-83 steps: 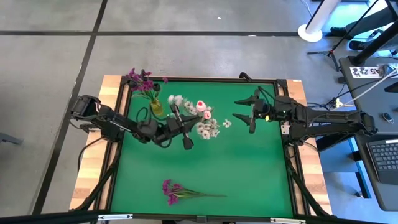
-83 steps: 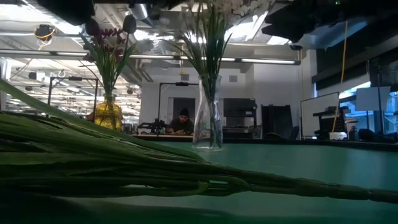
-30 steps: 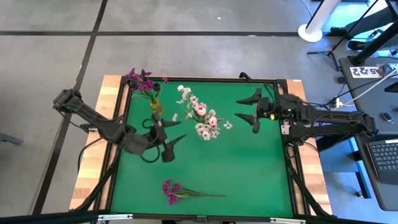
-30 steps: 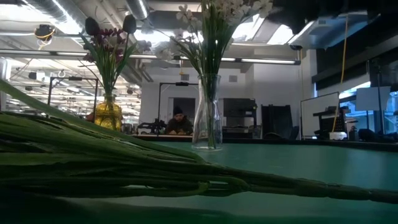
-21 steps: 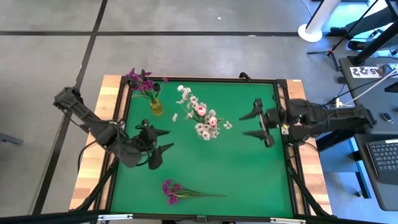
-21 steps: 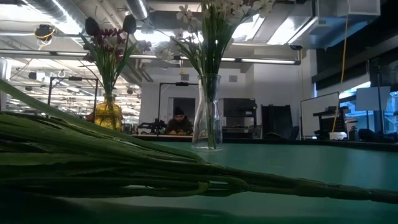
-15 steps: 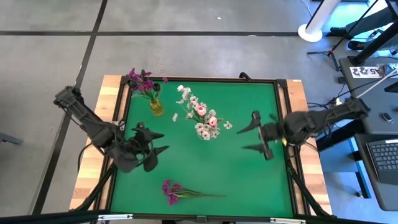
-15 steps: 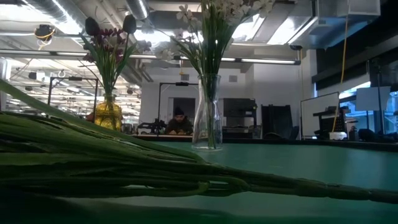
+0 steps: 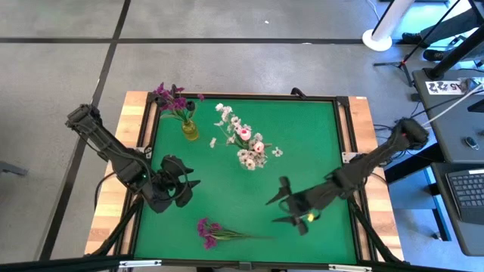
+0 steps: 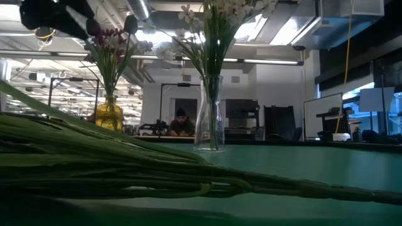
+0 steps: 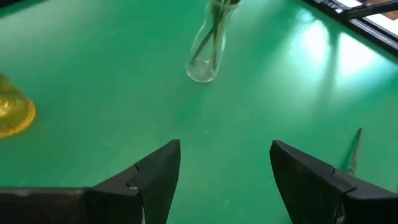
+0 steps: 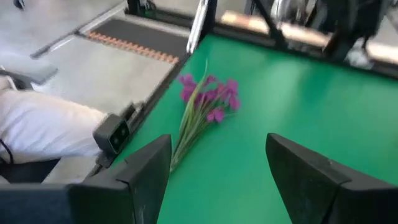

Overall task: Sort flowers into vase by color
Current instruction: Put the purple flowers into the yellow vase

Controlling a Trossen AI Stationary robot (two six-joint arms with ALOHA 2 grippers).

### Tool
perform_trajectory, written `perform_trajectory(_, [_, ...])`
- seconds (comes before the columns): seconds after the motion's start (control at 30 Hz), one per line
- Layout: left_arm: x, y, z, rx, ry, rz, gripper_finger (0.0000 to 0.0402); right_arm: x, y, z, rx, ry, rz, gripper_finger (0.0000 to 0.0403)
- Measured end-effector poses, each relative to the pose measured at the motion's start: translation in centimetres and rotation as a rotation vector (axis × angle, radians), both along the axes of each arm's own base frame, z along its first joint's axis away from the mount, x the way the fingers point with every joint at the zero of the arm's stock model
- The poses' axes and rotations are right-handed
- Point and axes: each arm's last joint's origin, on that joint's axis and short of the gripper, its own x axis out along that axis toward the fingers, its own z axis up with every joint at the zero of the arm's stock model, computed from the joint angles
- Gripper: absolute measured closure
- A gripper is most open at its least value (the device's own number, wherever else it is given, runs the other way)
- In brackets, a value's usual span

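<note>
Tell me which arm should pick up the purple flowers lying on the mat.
Right. The right gripper hovers open beside the purple flowers, which its wrist view faces. The left gripper faces the vases instead.

I work in a big open lab: ceiling ducts and strip lights overhead; monitors behind; a person seated at a bench.

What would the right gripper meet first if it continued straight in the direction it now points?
Probably the purple flowers lying on the green mat. The right gripper, open, points toward them in the high view, and its wrist view shows them straight ahead with only bare mat between. How high it is above the mat is unclear.
</note>
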Motion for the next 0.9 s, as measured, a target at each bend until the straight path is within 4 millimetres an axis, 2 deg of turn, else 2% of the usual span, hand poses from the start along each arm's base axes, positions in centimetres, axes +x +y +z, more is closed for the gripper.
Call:
perform_trajectory(0.33, [0.3,-0.3,-1.0,-0.064,-0.011,0.008,0.0159,4.8,3.3,-6.8,0.032,0.138,-0.004,0.0143])
perform_trajectory(0.67, [1.0,-0.9,-1.9,-0.062,0.001,0.023,0.0159,9.3,6.3,-11.4,0.058,0.223,-0.044,0.0143])
perform_trajectory(0.8, [1.9,-1.7,-2.6,-0.062,-0.013,0.017,0.0159,11.0,6.7,-13.9,0.090,0.309,-0.098,0.0143])
perform_trajectory(0.9, [2.3,-2.3,-3.4,-0.058,0.009,0.007,0.0159,11.8,7.0,-15.1,0.131,0.366,-0.123,0.0143])
